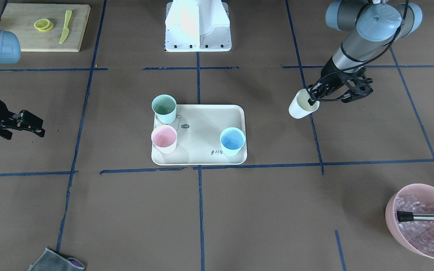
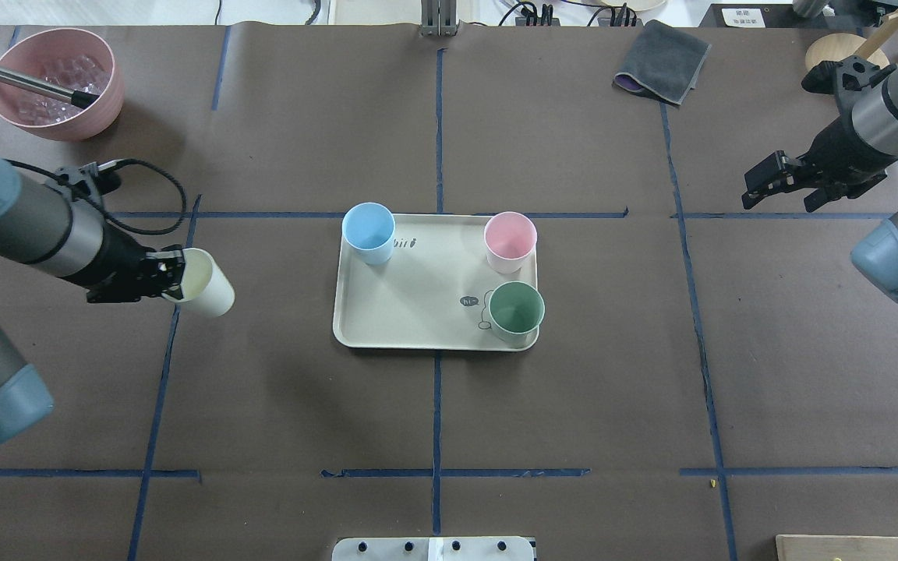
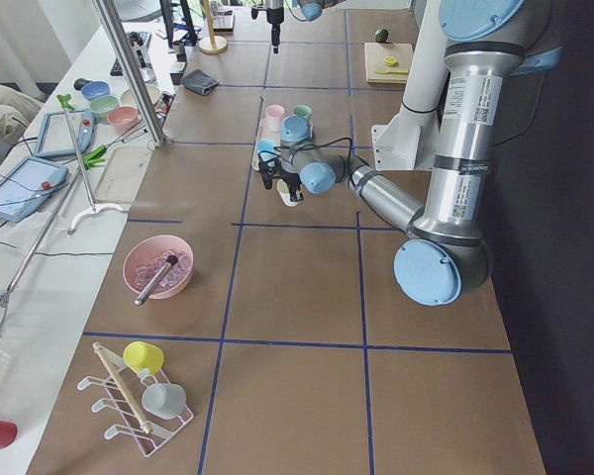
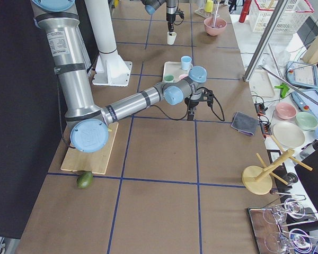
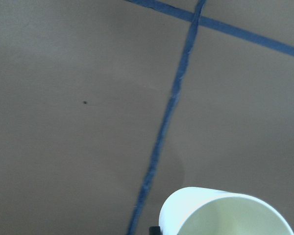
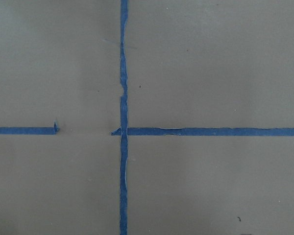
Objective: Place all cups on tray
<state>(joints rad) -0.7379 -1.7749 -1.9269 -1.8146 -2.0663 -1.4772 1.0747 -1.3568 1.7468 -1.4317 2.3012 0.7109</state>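
— How far along are we?

— We have three cups on the tray (image 2: 418, 308). The blue cup (image 2: 369, 232) is in its far left corner, the pink cup (image 2: 509, 241) in the far right, and the green cup (image 2: 516, 312) in the near right. All three stand upright.

— And the fourth?

— We hold the cream-white cup (image 2: 207, 287) in the left gripper (image 2: 178, 282), well apart from the tray on our left side. The jaws are clamped on its rim, one finger inside the mouth and one against the outer wall. The cup hangs tilted and looks lifted clear of the table.

— So we are on the carry.

— That is how we judge it. Next we need to bring it across to the tray's bare near left corner. We level it so the base meets the tray flat, keep it off the blue cup, and only then let go.

— The other arm?

— Our right gripper (image 2: 778, 196) hovers far to the right, jaws apart, holding nothing.
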